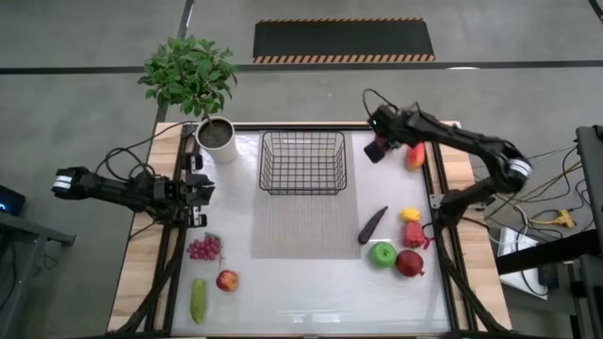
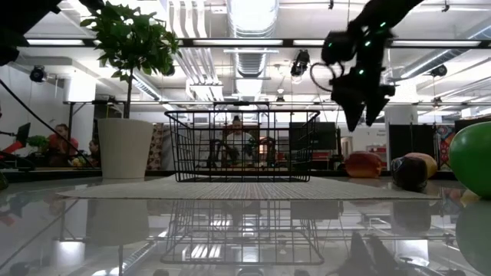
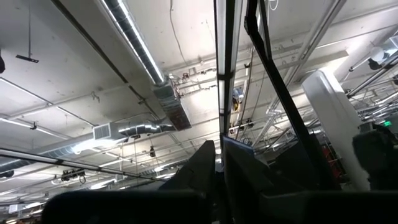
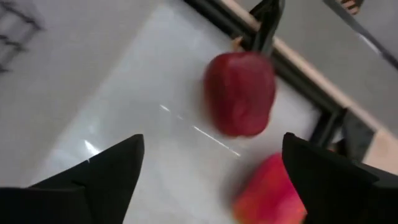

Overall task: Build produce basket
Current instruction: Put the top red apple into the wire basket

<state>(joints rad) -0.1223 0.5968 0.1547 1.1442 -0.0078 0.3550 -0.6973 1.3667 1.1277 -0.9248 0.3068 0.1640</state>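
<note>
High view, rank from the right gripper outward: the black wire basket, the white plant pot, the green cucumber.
From the right gripper, nearest first:
1. Black wire basket, mid-table.
2. White plant pot, far-left corner.
3. Green cucumber, near-left edge.

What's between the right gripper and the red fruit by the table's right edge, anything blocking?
Nothing visible. The right gripper hangs open above the red fruit, with only bare white table between the fingers. A second red piece lies beside it but not in the way.
</note>
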